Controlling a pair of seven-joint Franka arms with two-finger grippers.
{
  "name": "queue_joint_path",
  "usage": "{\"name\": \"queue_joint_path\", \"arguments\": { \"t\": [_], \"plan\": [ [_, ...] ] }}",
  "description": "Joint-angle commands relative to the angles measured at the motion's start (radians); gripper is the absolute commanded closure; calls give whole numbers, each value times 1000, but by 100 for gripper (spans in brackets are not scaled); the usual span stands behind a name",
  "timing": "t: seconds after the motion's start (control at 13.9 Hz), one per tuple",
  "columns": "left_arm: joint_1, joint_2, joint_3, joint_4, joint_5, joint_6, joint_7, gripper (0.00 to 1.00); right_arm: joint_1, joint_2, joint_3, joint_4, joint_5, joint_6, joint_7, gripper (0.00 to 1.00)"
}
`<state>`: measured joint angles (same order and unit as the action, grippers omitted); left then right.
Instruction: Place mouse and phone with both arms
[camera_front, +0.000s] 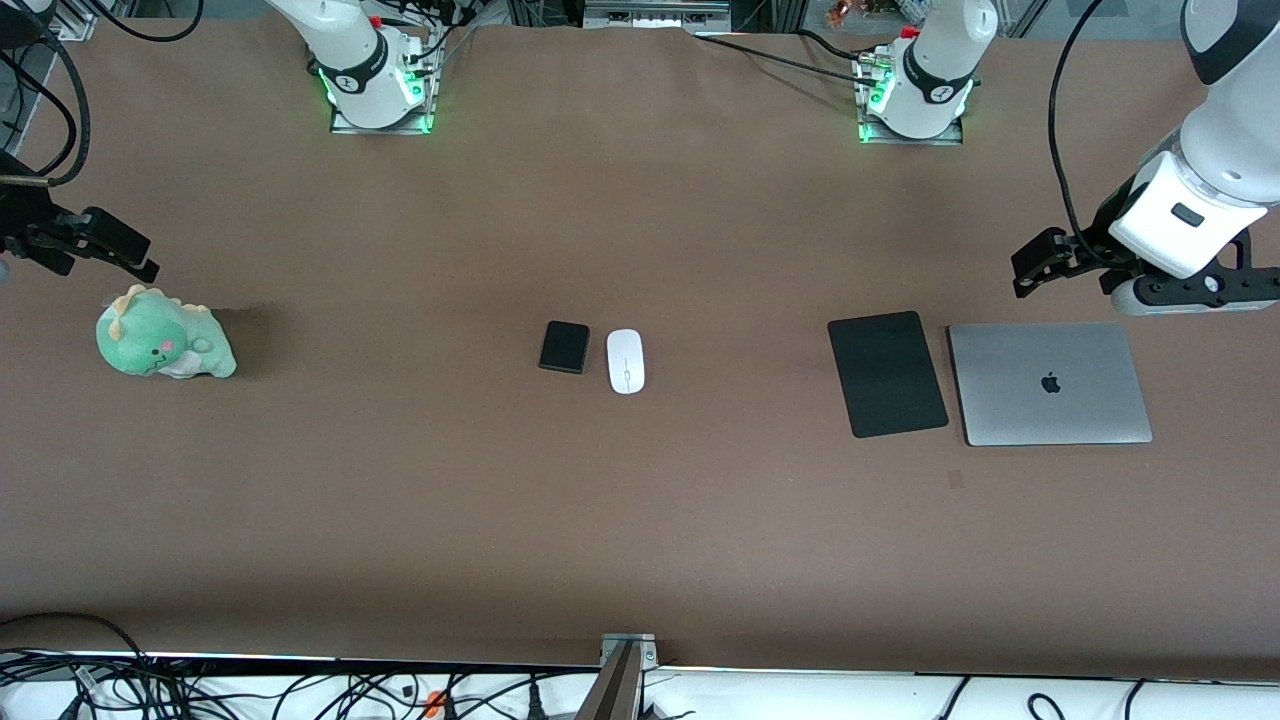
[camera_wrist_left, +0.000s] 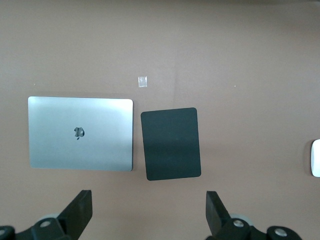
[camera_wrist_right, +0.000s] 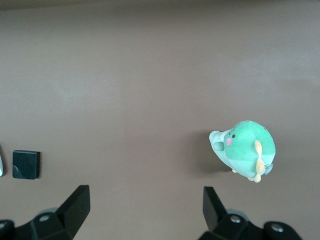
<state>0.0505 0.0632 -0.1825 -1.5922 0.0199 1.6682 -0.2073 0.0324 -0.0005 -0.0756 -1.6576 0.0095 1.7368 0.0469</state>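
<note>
Lying side by side near the middle of the table (camera_front: 400, 520), the phone (camera_front: 564, 347) and the mouse (camera_front: 625, 361) are seen just apart, the phone toward the right arm's end and the mouse toward the left arm's. Neither is touched by a gripper. The left gripper (camera_wrist_left: 150, 212) is held in the air over bare table near the left arm's end, its fingers (camera_wrist_left: 78, 210) spread wide and empty; just nearer the front camera a black pad (camera_front: 887, 373) and a closed laptop (camera_front: 1049, 383) are laid flat beside each other. The right gripper (camera_wrist_right: 145, 210) is held over the table's other end, likewise spread and empty, above bare tabletop close to a green plush (camera_front: 160, 339). A small pale tape patch (camera_wrist_left: 143, 81) is seen by the pad.
</note>
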Motion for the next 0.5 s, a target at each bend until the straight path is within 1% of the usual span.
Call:
{"name": "queue_joint_path", "arguments": {
  "t": [0.0,0.43],
  "plan": [
    [5,6,-3,14,18,-19,28,0,1,-21,0,2,1,-19,-2,0],
    [2,10,-2,28,12,-19,13,0,1,-21,0,4,3,-19,-1,0]
  ]
}}
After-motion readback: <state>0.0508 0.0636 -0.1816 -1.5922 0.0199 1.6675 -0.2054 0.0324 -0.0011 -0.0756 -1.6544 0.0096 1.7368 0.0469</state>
